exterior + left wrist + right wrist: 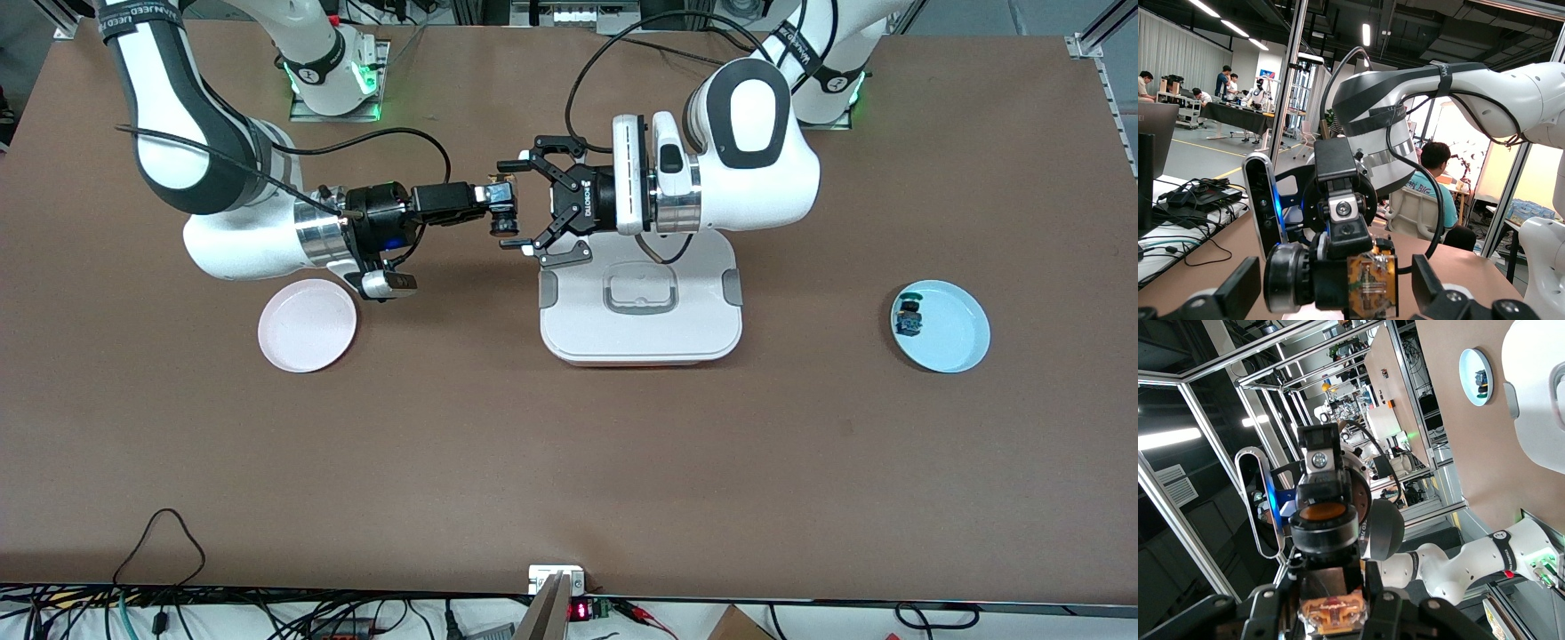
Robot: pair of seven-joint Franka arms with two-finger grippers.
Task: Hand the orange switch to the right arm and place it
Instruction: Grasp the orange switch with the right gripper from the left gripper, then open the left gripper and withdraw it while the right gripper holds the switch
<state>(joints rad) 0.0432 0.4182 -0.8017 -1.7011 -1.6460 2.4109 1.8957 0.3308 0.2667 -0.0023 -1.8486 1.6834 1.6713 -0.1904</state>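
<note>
Front view, from the right arm's end of the table to the left arm's end: the pink plate (pixel 307 324) lies on the brown table (pixel 569 462), below the right arm (pixel 222 191); the right gripper (pixel 498 203), slim and black, reaches level toward the table's middle, its fingers pinching the orange switch (pixel 505 213), which hangs in the air above bare table just beside the white lidded box (pixel 640 307); the left gripper (pixel 533 206), with wide black linkage fingers, faces it from the left arm (pixel 747 169), its fingers (pixel 558 253) spread to either side of the switch and apart from it; the box sits at the table's middle, partly under the left wrist; the blue plate (pixel 941 325) lies toward the left arm's end and holds a small black-and-blue switch (pixel 909 318) near its rim. Left wrist view: the orange switch (pixel 1371 283) sits between the spread fingertips (pixel 1238 293), held by the right gripper (pixel 1345 250). Right wrist view: the switch (pixel 1333 613) shows its orange-gold parts, clamped between the right gripper's own fingers (pixel 1271 603).
</note>
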